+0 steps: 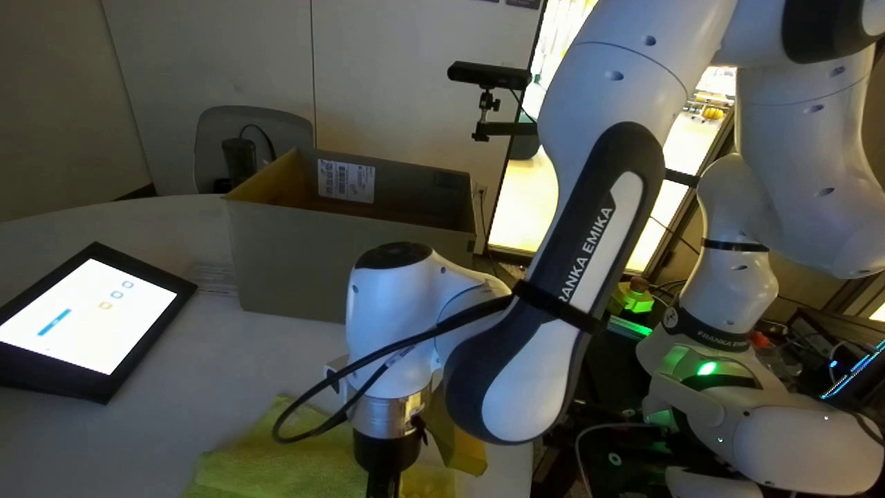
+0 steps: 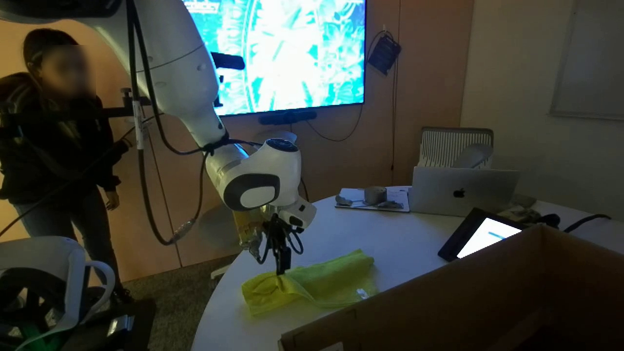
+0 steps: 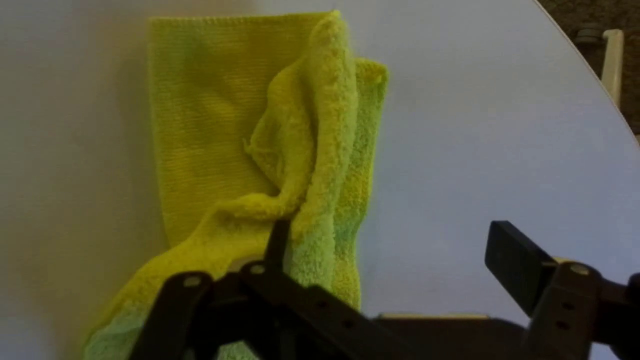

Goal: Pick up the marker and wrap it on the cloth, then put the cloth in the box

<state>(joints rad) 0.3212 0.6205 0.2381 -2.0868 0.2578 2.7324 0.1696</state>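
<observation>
The yellow-green cloth lies partly folded and rumpled on the white table, and it shows in both exterior views, too. My gripper stands wide open low over it. In the wrist view the left finger is at a fold of the cloth, and the right finger is off to the side above bare tabletop. Nothing sits between the fingers except a strip of cloth edge near the left one, not pinched. The brown cardboard box stands open-topped on the table, its inside mostly hidden. The marker is hidden or out of view.
A black-framed tablet lies beside the box. Farther along the table are a laptop and a roll of tape on papers. The table's rounded edge runs near my right finger's side. A person stands behind the arm.
</observation>
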